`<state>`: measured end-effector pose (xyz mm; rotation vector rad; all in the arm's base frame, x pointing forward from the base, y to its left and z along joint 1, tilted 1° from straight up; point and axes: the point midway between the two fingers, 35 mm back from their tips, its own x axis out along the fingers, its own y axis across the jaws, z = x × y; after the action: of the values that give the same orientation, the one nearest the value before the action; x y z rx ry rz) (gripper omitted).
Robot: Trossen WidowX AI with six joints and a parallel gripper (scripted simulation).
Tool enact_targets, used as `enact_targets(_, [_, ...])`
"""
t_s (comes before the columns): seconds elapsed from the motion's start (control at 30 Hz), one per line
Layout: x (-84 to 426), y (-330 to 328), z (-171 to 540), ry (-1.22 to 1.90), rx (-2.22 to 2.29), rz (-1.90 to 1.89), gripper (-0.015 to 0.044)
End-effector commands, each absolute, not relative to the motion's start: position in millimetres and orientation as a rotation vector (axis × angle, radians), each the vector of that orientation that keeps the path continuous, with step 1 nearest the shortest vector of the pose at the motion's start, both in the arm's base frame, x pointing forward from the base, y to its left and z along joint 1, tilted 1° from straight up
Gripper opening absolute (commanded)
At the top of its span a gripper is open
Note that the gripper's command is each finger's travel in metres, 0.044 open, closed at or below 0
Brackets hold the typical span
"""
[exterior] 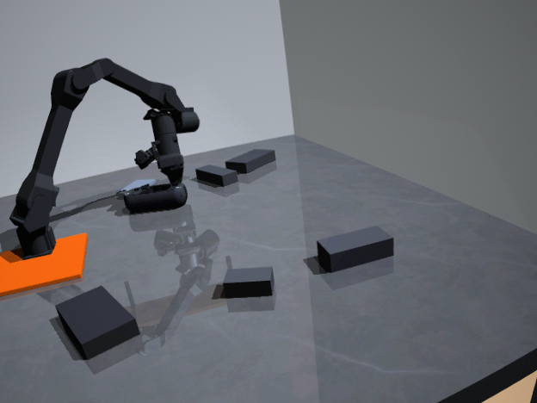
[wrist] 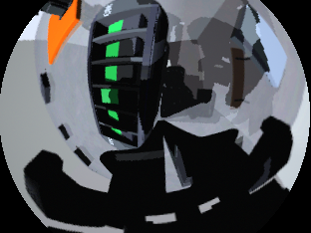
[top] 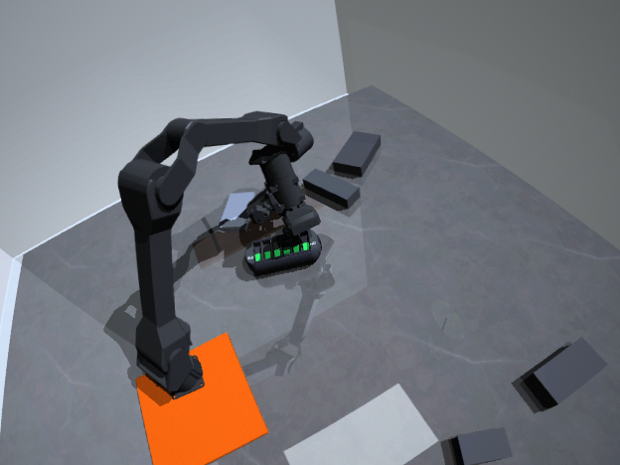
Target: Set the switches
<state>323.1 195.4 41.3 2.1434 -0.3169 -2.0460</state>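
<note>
The dark grey controller unit [top: 287, 264] [exterior: 151, 201] [wrist: 158, 45] sits on its base, its row of six rocker switches facing up. All six green ends show in the top view and the wrist view; in the exterior view the switches are not readable. The fourth switch from the top in the wrist view [wrist: 110, 96] shows a darker green face beside its bright one. Which ends are pressed is otherwise hard to tell. The underside label is hidden. My gripper [top: 288, 238] [exterior: 176, 184] [wrist: 160, 122] is shut and empty, pointing down, its tips at the unit's top; contact is unclear.
A pale blue-grey block [top: 238, 205] [exterior: 139, 185] [wrist: 275, 60] lies behind the unit. Two dark blocks [top: 358, 150] [top: 330, 187] lie beyond it; others [exterior: 97, 320] [exterior: 248, 282] [exterior: 355, 249] lie farther off. The arm stands on an orange plate [top: 228, 394] [exterior: 52, 269]. A pale flat patch [top: 365, 425] shows nearby.
</note>
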Motion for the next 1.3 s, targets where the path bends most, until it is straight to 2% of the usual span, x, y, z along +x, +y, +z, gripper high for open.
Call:
enact_targets(0.0, [320.6, 185.1, 37.6, -0.341, 2.114, -2.055, 0.0000])
enact_targets(0.5, [319.7, 179.4, 37.5, -0.341, 2.114, -2.054, 0.0000])
enact_targets(0.87, [318.0, 235.5, 91.5, -0.337, 2.117, -2.057, 0.0000])
enact_targets(1.27, [305.6, 209.8, 103.0, -0.307, 2.192, -2.150, 0.0000])
